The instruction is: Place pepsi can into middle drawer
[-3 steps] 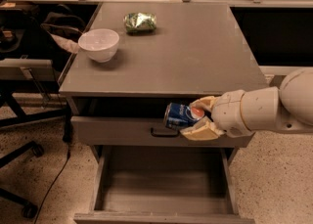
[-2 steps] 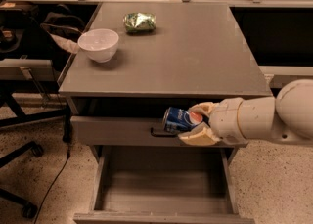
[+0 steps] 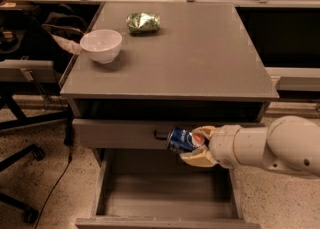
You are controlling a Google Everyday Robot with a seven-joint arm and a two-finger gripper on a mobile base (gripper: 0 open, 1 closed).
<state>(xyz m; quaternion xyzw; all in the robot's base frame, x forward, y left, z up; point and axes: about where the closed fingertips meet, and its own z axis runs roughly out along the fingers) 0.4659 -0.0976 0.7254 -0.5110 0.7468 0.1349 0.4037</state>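
Over the open middle drawer (image 3: 165, 198) we see the gripper (image 3: 194, 146) clenched around the pepsi can (image 3: 180, 139). The can lies tilted on its side in front of the closed drawer front (image 3: 115, 133), just beside its dark handle (image 3: 161, 135). Our arm (image 3: 270, 145) reaches in from the right. Up on the worktop (image 3: 200, 58) we find a white bowl (image 3: 101, 45) and, farther back, a green drink can on its side.

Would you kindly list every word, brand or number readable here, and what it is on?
Nothing reads clearly.
The can, held by the gripper above the open drawer: round red-white-blue logo, lettering too blurred.
The green drink can: print too blurred.
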